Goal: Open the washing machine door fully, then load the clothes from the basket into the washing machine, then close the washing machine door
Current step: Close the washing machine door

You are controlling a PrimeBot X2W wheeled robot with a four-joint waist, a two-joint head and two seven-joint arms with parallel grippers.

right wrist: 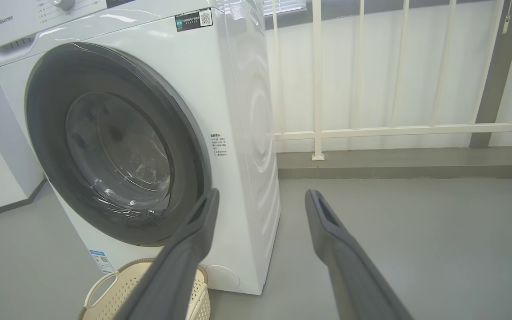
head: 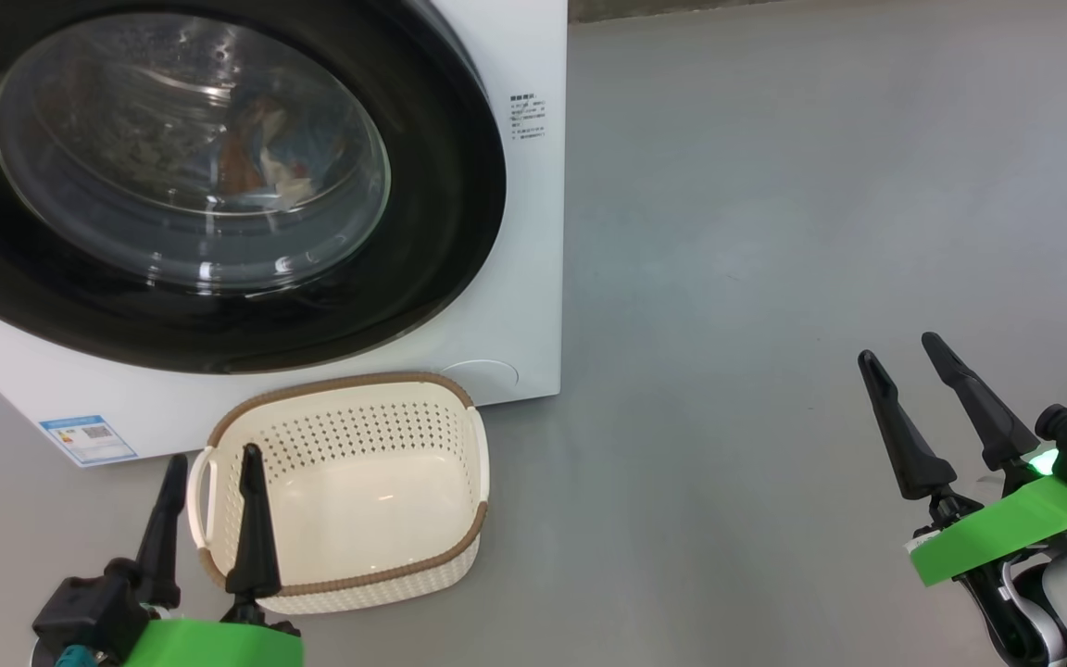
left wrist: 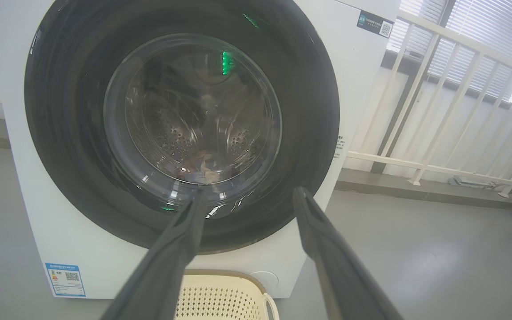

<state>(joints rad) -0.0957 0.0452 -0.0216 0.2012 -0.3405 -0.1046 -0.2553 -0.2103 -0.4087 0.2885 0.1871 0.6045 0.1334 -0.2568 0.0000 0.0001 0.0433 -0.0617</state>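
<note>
- While the big white front-loading washing machine fills the upper left of the head view, its large round door with the glossy black rim and bulging clear glass window lies flat against the machine's front, closed.
- Behind that glass, a little left of the top centre of the frame, sits a small bundle of blue, orange-brown and cream clothes, resting inside the steel drum.
- Low in the frame, left of centre, the small rectangular cream plastic basket with perforated sides and a brown woven-look rim stands on the smooth grey floor, just in front of the machine's lower right corner; its plain cream bottom is in full view.
- A blue label sticker sits low on the machine's front, left of the basket.
- At the lower left, the left gripper points its 2 long dark fingers up the frame, spread wide with nothing between them; the right-hand finger overlaps the basket's near left corner in the picture, though I cannot tell whether it touches.
- At the lower right, the right gripper hangs over bare floor, well apart from both machine and basket, its 2 fingers likewise spread wide and holding nothing.
- A bright green band wraps the right wrist.
- Seen from the right wrist, a white railing runs along the wall beyond the machine, across the upper right of the frame.
</note>
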